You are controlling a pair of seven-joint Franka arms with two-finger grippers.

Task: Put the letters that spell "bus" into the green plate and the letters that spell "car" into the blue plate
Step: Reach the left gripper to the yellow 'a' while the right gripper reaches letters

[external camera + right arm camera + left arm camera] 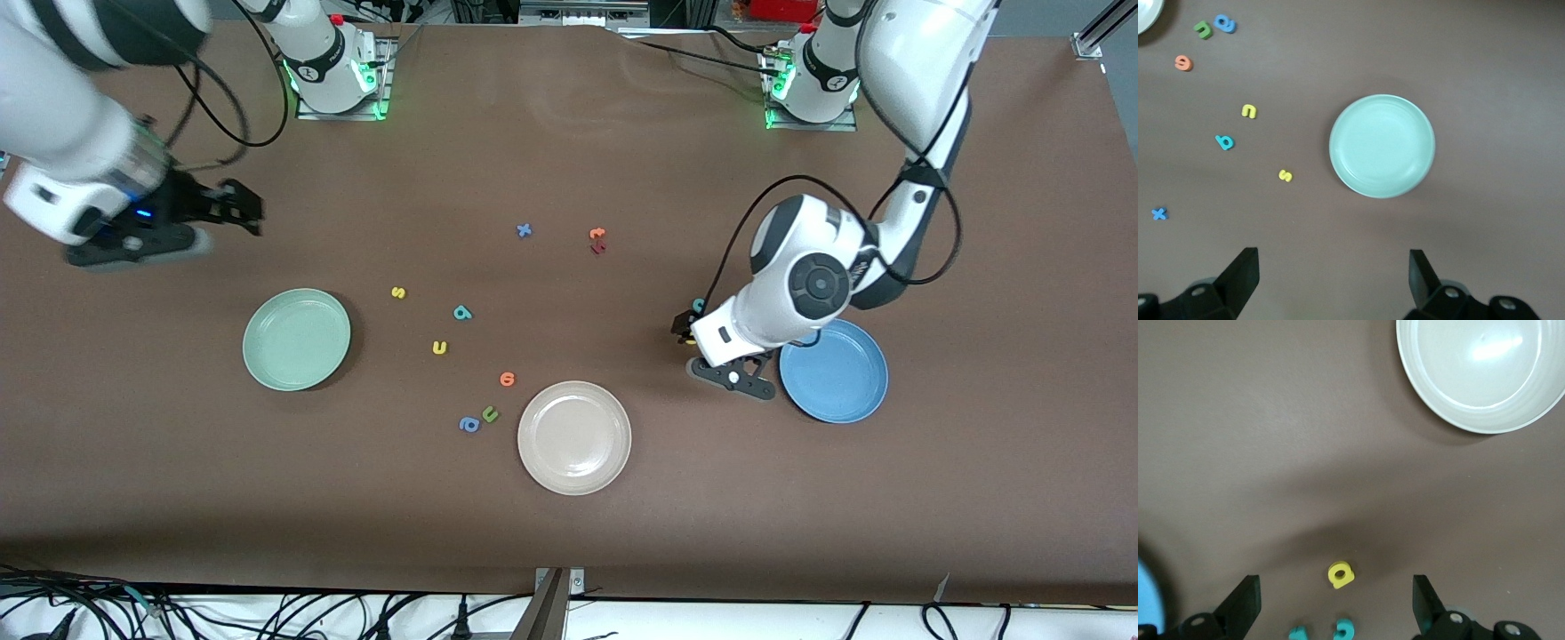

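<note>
From the front, the green plate [296, 339] lies toward the right arm's end of the table, the blue plate [834, 370] toward the left arm's end, and a beige plate [574, 436] between them, nearer the camera. Yellow s [398, 292], teal b [461, 312] and yellow u [439, 348] lie loose beside the green plate; an orange letter [508, 379], an olive u [490, 413] and a blue a [468, 425] sit near the beige plate, a blue x [524, 230] farther back. The left gripper [686, 336] hangs low just beside the blue plate; the right gripper [233, 206] waits raised, farther back than the green plate. In the left wrist view, wide-spread empty fingers [1243, 600] flank the yellow a [1340, 575], with teal c [1345, 629] and teal r [1298, 633] close by. In the right wrist view, fingers [1241, 270] stand wide, empty, off to the side of the green plate [1382, 145].
</note>
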